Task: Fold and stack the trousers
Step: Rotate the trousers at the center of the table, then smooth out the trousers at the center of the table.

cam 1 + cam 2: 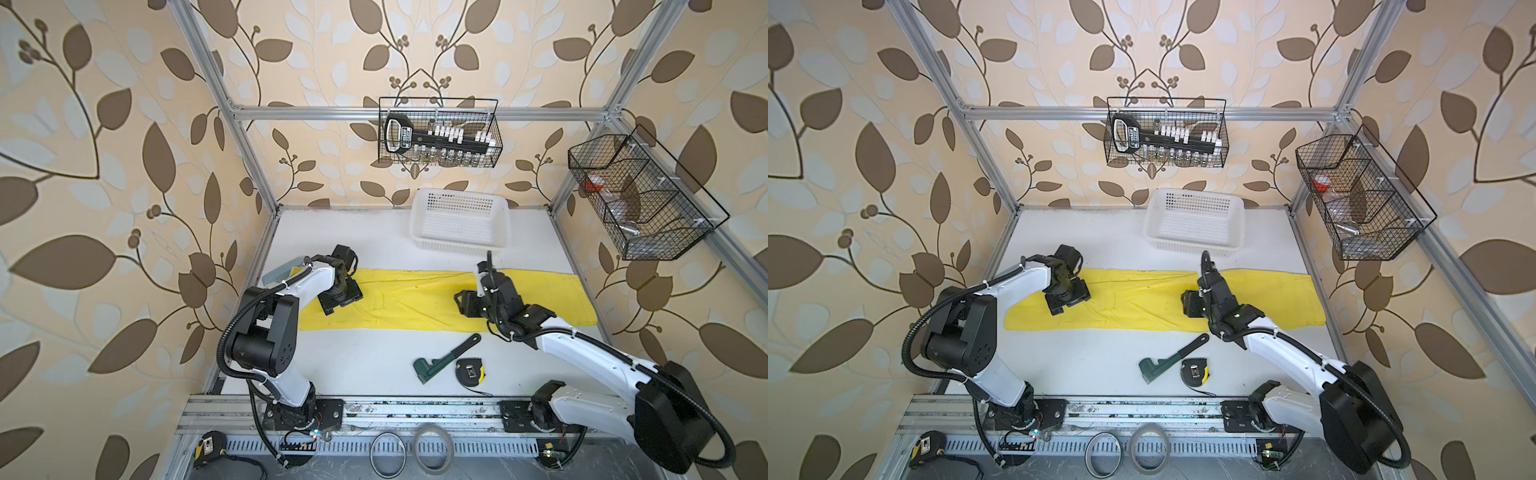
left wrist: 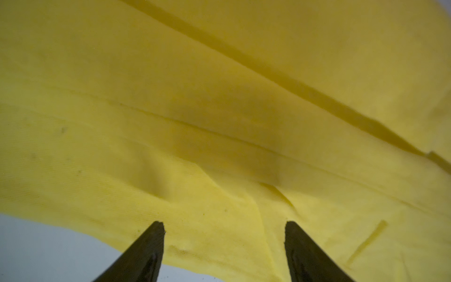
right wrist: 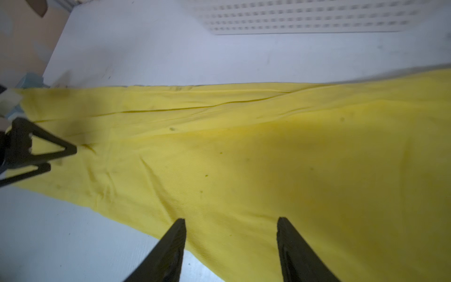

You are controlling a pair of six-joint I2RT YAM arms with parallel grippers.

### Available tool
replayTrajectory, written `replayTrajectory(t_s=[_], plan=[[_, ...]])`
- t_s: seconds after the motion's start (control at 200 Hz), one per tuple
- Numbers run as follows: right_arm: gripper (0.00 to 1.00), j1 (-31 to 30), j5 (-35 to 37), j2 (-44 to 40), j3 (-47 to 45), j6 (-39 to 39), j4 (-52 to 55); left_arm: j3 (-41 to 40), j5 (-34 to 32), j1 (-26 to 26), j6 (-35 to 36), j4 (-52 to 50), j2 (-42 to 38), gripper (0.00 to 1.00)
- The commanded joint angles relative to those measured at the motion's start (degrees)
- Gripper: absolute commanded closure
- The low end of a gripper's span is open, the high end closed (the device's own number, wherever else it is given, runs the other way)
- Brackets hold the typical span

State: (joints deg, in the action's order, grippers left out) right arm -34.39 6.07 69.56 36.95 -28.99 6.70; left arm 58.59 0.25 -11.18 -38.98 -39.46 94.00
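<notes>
While poised over the left stretch of the trousers (image 1: 415, 299), clamps nothing: left gripper (image 1: 340, 298), fingers (image 2: 146, 251) spread wide in the left wrist view above creased yellow cloth close to its front edge; cannot tell whether touching. Lies as one long flat strip across the white table (image 1: 374, 249), spanning nearly its whole width, with long creases running lengthwise. Toward the front, off the cloth: green pipe wrench (image 1: 449, 353), handle tip just short of the yellow edge, and beside its handle a black-and-yellow tape measure (image 1: 469, 371). Behind the strip, apart from it, near the back wall: white perforated basket (image 1: 459, 245). Hangs over the right half of the trousers, likewise released and grasping nothing: right gripper (image 1: 467, 305), fingers (image 3: 170, 251) well apart over bare cloth. Far right, hung on the frame: black wire basket (image 1: 644, 199)
</notes>
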Motion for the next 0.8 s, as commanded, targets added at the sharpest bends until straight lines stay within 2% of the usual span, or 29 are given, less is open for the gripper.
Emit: replayTrajectory(t_s=[0.0,0.15,0.32,0.565,0.795], plan=[[0.34,-5.9,2.8,6.4,4.3,7.4,-7.9,-0.8,4.1,2.5,1.4,2.1,-2.7,0.19],[0.34,-8.6,-0.5,18.6,9.9,6.8,-11.8,-1.2,4.8,5.5,2.8,2.7,-1.9,0.19],[0.33,-10.7,-4.5,27.7,13.6,3.7,-17.7,-0.9,6.9,7.8,0.8,5.3,-1.1,0.18],[0.33,-11.8,-8.2,37.9,18.2,-0.3,-21.4,-1.5,-2.2,8.6,-2.3,4.3,-0.9,0.15],[0.33,-11.4,-8.0,42.5,22.0,0.0,-23.5,-5.6,-2.6,8.9,-5.9,7.8,-4.5,0.14]])
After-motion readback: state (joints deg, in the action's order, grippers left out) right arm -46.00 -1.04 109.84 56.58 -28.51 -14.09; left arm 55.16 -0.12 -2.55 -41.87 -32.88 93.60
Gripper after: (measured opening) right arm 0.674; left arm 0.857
